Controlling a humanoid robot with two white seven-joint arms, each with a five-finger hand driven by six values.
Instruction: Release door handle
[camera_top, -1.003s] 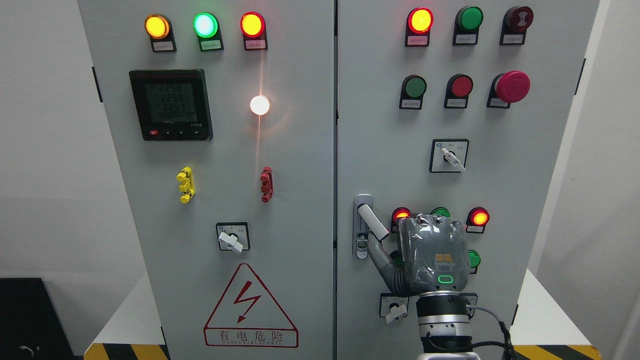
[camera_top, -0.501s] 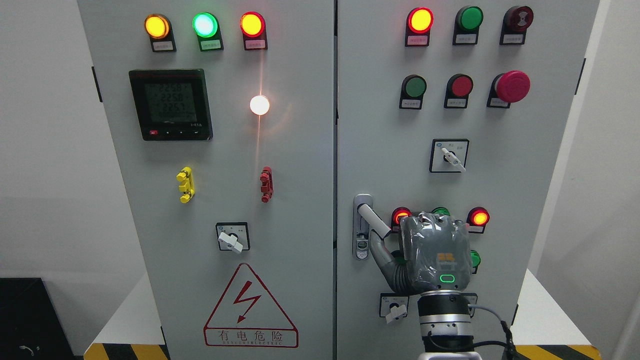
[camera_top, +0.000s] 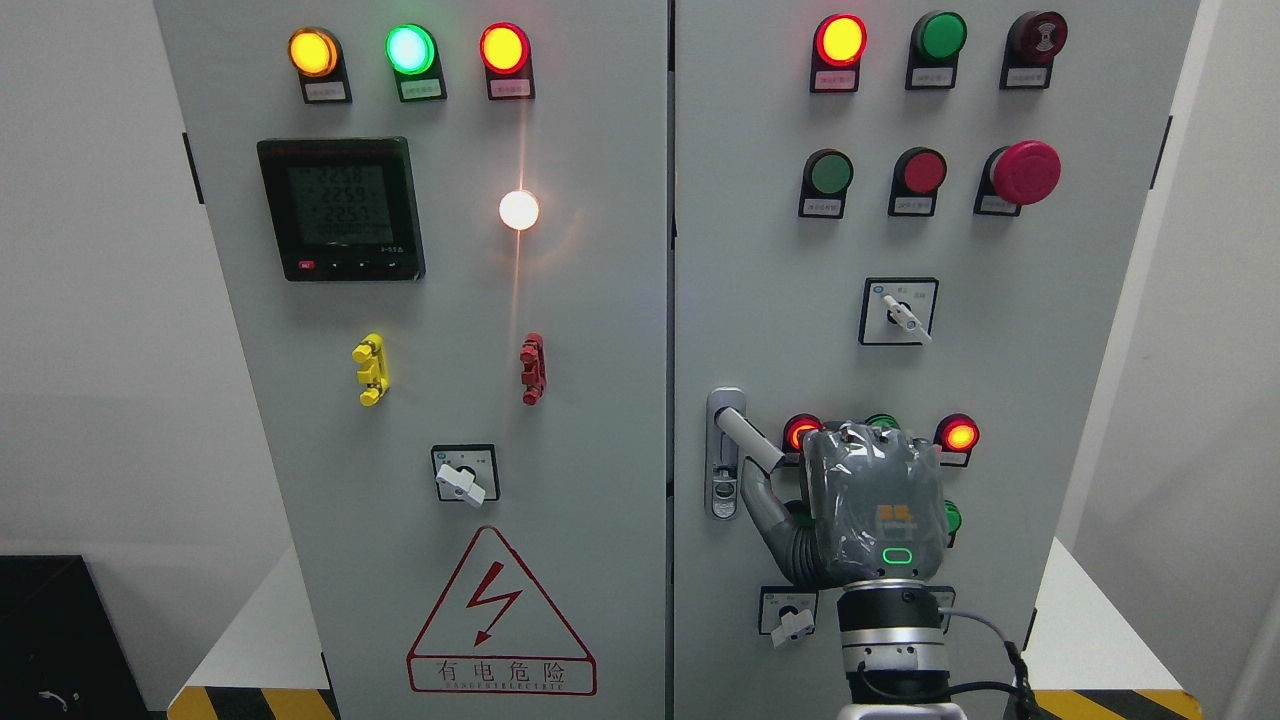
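Note:
The door handle (camera_top: 752, 441) is a pale lever on a silver lock plate (camera_top: 722, 490) at the left edge of the right cabinet door (camera_top: 760, 250). It slants down to the right, and its free end shows. My right hand (camera_top: 878, 505) comes up from the bottom edge, its grey back toward the camera, just right of and below the handle. The hand's left side reaches up under the lever and seems to touch its underside. The back of the hand hides whatever lies in front of the palm. The left arm is not in the picture.
Round lamps (camera_top: 960, 435) and a rotary switch (camera_top: 793, 622) surround the hand on the right door. The left door (camera_top: 450, 300) carries a meter, lamps and a warning triangle. A white table edge (camera_top: 1085, 620) shows at the right, and hazard striping runs along the bottom.
My right hand has drifted slightly upward. The handle's free end has moved a little right and up with it.

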